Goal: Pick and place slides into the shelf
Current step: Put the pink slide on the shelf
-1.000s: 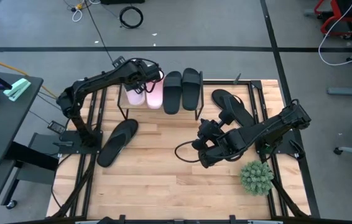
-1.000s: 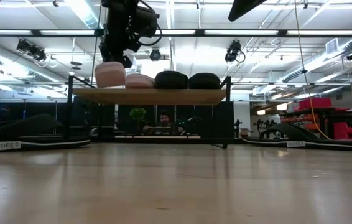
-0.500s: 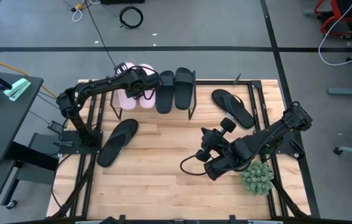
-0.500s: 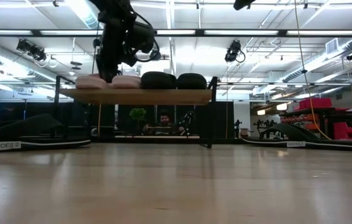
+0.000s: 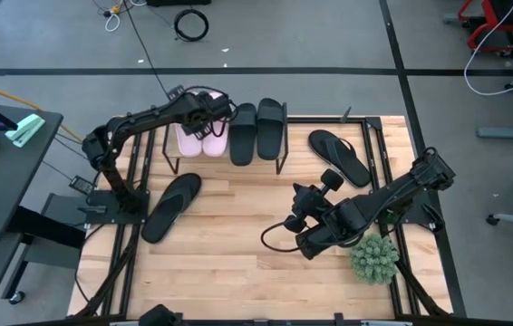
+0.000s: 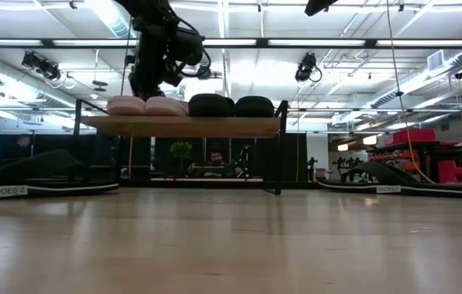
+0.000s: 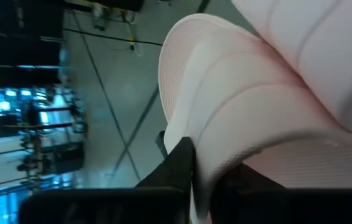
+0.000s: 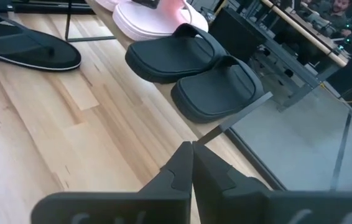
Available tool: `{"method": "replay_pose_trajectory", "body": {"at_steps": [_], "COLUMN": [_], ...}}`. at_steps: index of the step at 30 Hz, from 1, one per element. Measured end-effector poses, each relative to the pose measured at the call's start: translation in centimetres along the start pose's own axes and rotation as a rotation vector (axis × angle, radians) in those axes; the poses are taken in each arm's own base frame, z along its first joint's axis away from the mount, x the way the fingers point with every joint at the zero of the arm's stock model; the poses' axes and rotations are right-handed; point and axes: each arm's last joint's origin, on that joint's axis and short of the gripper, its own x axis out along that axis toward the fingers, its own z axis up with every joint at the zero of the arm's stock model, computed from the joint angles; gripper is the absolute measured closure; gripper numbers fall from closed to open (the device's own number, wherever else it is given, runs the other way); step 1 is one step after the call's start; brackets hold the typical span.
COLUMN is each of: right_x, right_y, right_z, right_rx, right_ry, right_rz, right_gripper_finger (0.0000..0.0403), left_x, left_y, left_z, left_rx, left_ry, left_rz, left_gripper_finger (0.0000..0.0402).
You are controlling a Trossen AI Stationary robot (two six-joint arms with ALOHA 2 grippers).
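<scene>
The shelf stands at the table's far left, its top board level. Two pale pink slides and two black broad-band slides lie side by side on the board. My left gripper is at the pink slides' far end, shut on one of them. One thong flip-flop lies on the table at the left, the other at the right. My right gripper is shut and empty above the table's middle right. My left gripper pinches the edge of a pink slide's band between its two fingers, one dark finger on each side of it. It comes from above the shelf. The slide lies flat on the top board.
A spiky green plant ball sits near the right arm at the near right. A black cable loop hangs by the right gripper. Bare wood lies between the shelf and the near edge.
My left gripper has come down with the pink slide, which was raised and tilted and now lies flat on the board. The shelf with its slides has slid a little toward the table's left edge. My right arm has drawn back toward the near edge.
</scene>
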Motion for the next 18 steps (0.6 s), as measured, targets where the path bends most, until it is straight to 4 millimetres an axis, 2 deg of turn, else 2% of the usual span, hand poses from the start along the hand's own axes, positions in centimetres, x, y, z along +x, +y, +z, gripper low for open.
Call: {"method": "replay_pose_trajectory", "body": {"at_steps": [5,9,15,18], "right_x": [0.0,0.0,0.1,0.3], "right_y": [0.0,0.0,0.0,-0.1], "right_z": [0.0,0.0,0.0,0.1], "right_rx": [-0.021,-0.022,-0.028,-0.027], "right_ry": [0.000,0.000,0.002,0.005], "right_rz": [0.000,0.000,-0.003,-0.009], "right_gripper_finger": [0.0390,0.0391,0.0390,0.0391], "left_x": [0.4,-0.1,-2.3,-4.3], "left_y": [0.2,-0.2,-1.2,-1.1], "left_z": [0.0,-0.2,-1.9,-2.7], "left_rx": [0.036,0.061,0.176,0.144], "left_ry": [0.018,0.017,0.077,0.094], "left_rz": [-0.052,-0.056,-0.046,-0.038], "left_gripper_finger": [0.0316,0.0291,0.0277,0.0277]}}
